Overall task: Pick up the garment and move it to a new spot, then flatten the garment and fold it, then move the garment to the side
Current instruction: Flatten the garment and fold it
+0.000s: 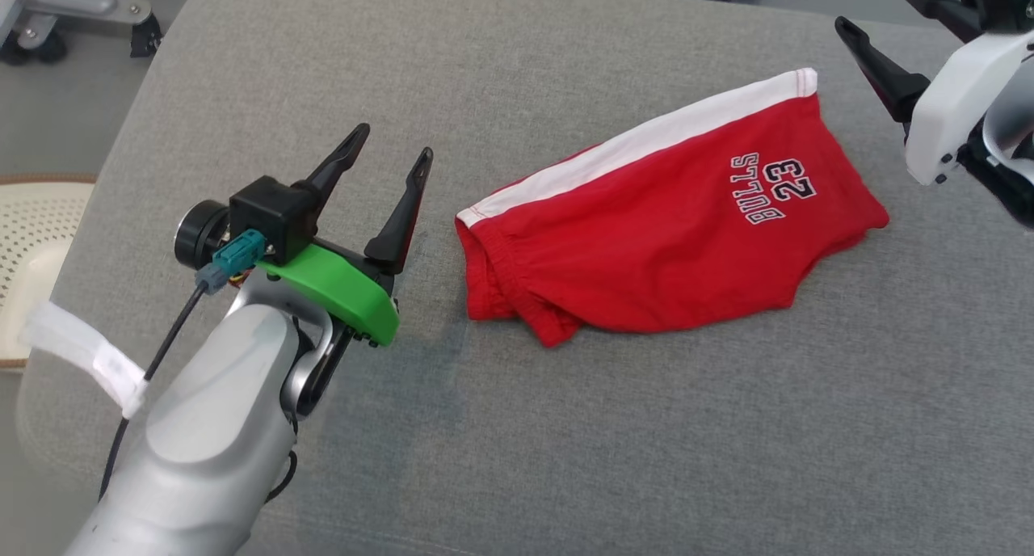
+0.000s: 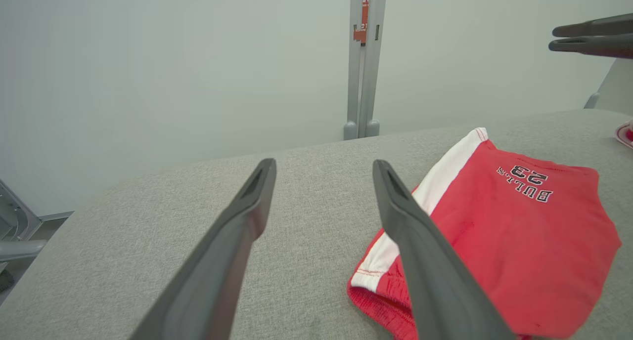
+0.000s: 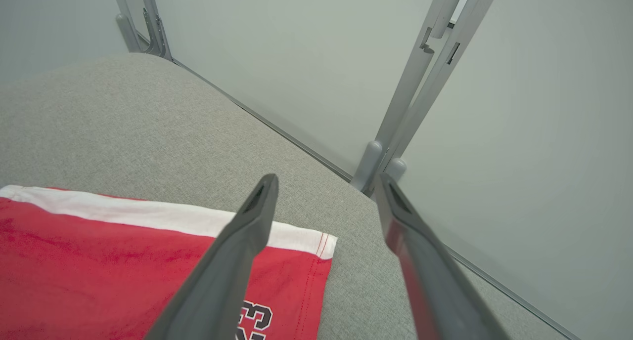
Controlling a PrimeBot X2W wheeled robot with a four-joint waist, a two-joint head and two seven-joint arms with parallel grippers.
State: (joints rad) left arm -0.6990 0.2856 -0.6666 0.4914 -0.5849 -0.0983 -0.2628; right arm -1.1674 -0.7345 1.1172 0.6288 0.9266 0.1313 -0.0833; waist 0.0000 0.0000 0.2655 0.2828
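Hovering off folded shorts [image 1: 646, 241], left gripper [image 1: 394, 140], right gripper [image 1: 872, 5] both spread wide, empty; likely needing regrasp for moving aside.

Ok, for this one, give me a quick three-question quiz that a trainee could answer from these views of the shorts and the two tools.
1. True or false: the left tool is clamped on the red shorts.
2. Which number is printed on the shorts? A: 32. B: 23. C: 45.
3. Fill in: the side stripe along the shorts' far edge is ___.

Key
1. False: it stands open, apart from the cloth, as does the right tool.
2. B.
3. White.
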